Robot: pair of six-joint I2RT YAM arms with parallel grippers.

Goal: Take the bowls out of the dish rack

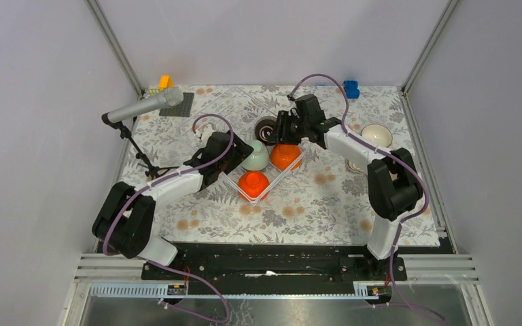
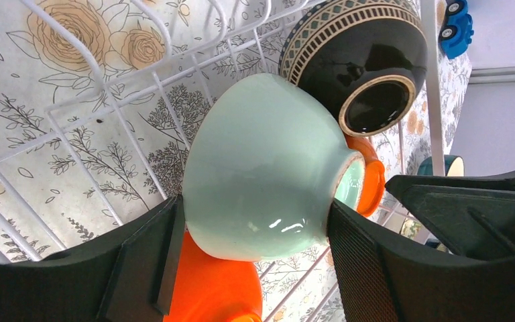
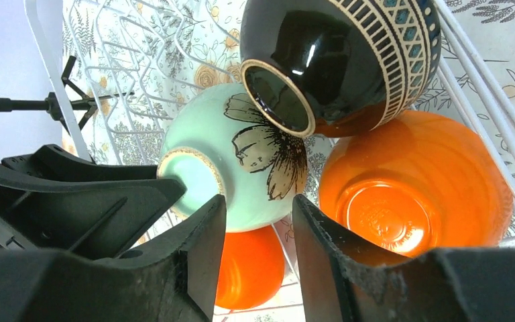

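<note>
Top external view shows you the square white wire dish rack in the middle of the flowery table cloth, turned like a diamond; four bowls are piled close in it. Your left gripper reaches in from the left; your right gripper reaches in from the far right; both are low at the rack.

Left wrist view: your left fingers are clamped on the small mint green ceramic bowl, one pad on each side, both touching it; the bowl lies tipped on its side in the rack. Below it is a bright orange ceramic bowl; behind it a second orange bowl peeks out; above that leans a shiny black ceramic bowl with a patterned band, its bottom ring facing you.

Right wrist view: your right fingers stand apart with nothing between them; they hover just beside the foot of the mint green ceramic bowl, which has a dark flower painted on it; the shiny black ceramic bowl leans against it and against the second orange bowl, which is bottom up by the rack wall.

Out on the cloth, well apart from the rack on the right, a cream round bowl sits upright; a grey microphone on a black stand is at the far left; a small blue toy is at the far edge.
</note>
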